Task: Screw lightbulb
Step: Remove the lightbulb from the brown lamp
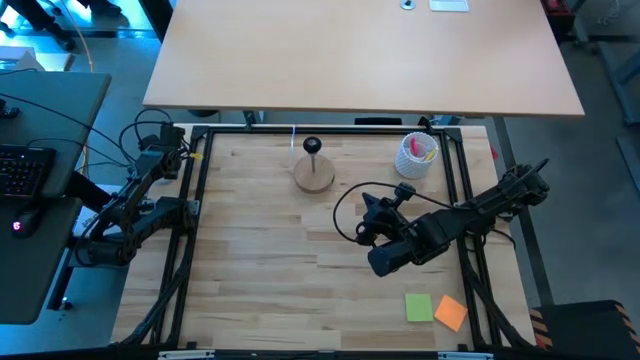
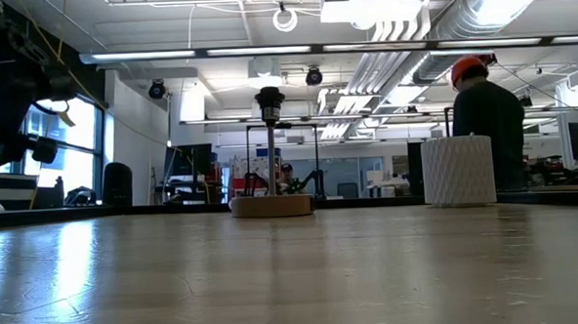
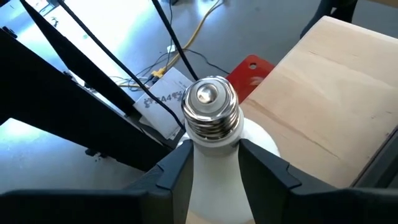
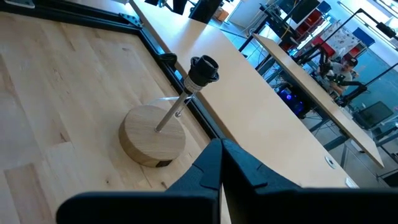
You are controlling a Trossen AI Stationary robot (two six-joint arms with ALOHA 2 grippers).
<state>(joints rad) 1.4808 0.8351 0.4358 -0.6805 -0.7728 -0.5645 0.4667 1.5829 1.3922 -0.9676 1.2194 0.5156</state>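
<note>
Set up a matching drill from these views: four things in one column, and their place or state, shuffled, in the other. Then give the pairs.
Things:
1. lightbulb
2. wooden stand
3. white cup
4. sticky notes

Place or state:
A. lying flat near the table's front edge, on the right
B. clamped between the left gripper fingers, screw base pointing outward
C. near the back edge, its black socket empty
D. back right corner, with coloured contents

Pairs: 1-B, 2-C, 3-D, 4-A

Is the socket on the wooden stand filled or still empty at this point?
Empty. The black socket tops its post with nothing screwed in, while the lightbulb sits clamped in the left gripper, off the table's left side.
</note>
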